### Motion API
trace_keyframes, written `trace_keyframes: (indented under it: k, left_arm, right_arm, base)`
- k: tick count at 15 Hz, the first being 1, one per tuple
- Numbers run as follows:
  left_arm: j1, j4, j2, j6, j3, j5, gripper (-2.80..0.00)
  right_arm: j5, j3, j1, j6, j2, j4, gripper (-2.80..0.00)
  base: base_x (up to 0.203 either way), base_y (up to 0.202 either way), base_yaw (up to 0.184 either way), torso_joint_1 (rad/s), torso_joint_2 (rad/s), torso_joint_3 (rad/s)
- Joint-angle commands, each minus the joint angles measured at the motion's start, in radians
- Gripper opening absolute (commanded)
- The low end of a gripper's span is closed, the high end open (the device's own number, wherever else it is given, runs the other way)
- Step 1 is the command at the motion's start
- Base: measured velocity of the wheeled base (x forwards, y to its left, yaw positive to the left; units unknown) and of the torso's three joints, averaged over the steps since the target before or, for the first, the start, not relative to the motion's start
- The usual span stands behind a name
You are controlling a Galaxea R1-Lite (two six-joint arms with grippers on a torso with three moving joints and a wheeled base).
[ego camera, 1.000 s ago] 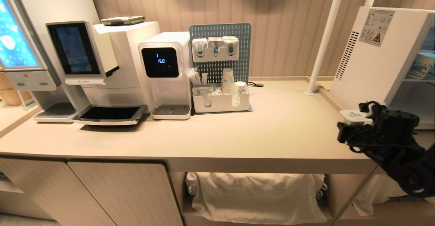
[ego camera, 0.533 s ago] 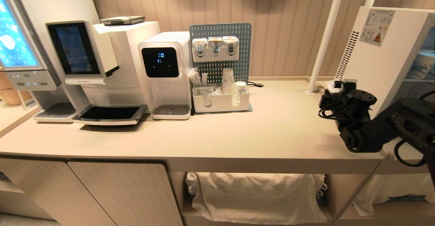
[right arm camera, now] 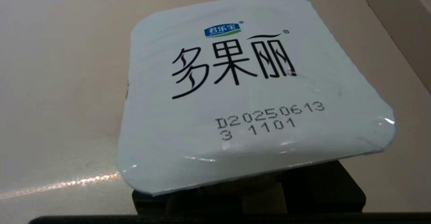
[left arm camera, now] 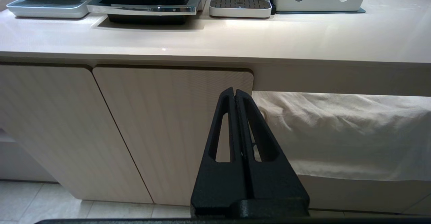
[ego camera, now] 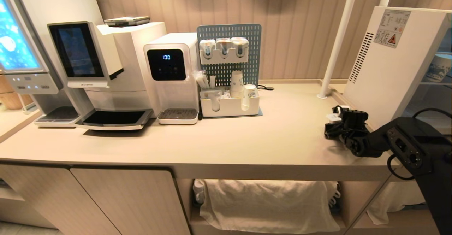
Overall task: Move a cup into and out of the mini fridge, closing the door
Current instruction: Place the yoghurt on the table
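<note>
My right gripper is shut on the cup, a small white tub with a flat lid. It is held low over the right end of the counter, just left of the mini fridge. In the right wrist view the lid, with black lettering and a blue-green logo, hides the fingers below it. I cannot tell whether the cup touches the counter. The fridge shows its white side panel, and its inside shows at the right edge. The door is out of view. My left gripper is shut and empty, parked below the counter's front edge.
A coffee machine, a water dispenser and a white organiser with paper cups line the back left. A white pole stands by the fridge. A taller patterned paper cup sits on a fridge shelf. Cloth hangs under the counter.
My right arm has carried the cup away from the fridge front, first up and back, then left and down to the counter. The left arm has not moved.
</note>
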Motion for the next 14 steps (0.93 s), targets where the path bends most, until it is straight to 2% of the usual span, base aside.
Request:
trace_keyframes:
  k: [1,10,11,14]
  left_arm:
    - [0.0,0.0,0.001,-0.002,0.0,0.001,-2.8]
    - [0.0,0.0,0.001,-0.001,0.0,0.001,-2.8]
    - [0.0,0.0,0.001,0.0,0.0,0.001,-2.8]
    - [0.0,0.0,0.0,0.001,0.0,0.001,-2.8]
  right_arm:
    - [0.001,-0.011,-0.002,-0.001,0.014,0.019,-2.8]
    - [0.019,-0.166,-0.002,0.003,0.078,0.216,-2.8]
    - [0.017,-0.17,-0.003,0.006,0.079,0.214,0.0]
    - [0.021,-0.165,-0.004,0.013,0.077,0.186,0.0]
  base:
    - [0.0,0.0,0.0,0.0,0.0,0.0]
    - [0.0,0.0,0.0,0.0,0.0,0.0]
    - [0.0,0.0,0.0,0.0,0.0,0.0]
    - [0.0,0.0,0.0,0.0,0.0,0.0]
